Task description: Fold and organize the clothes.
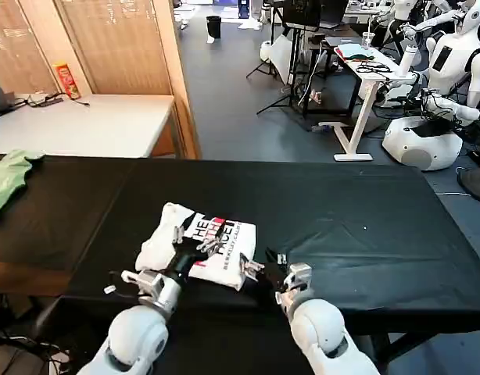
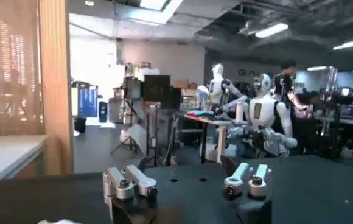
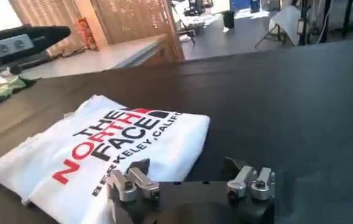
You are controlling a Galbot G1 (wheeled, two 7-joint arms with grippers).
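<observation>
My right gripper [image 1: 263,269] sits open at the near table edge, one finger [image 3: 134,182] over the right edge of the folded T-shirt [image 1: 199,242]. My left gripper [image 1: 195,241] hovers open above the shirt. The shirt lies print-up on the black table [image 1: 365,219]. Far left lies a green cloth [image 1: 5,178].

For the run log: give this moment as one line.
T-shirt: folded, print up, on black table | left gripper: open, over shirt | right gripper: open, at shirt's right edge | green cloth: far left
</observation>
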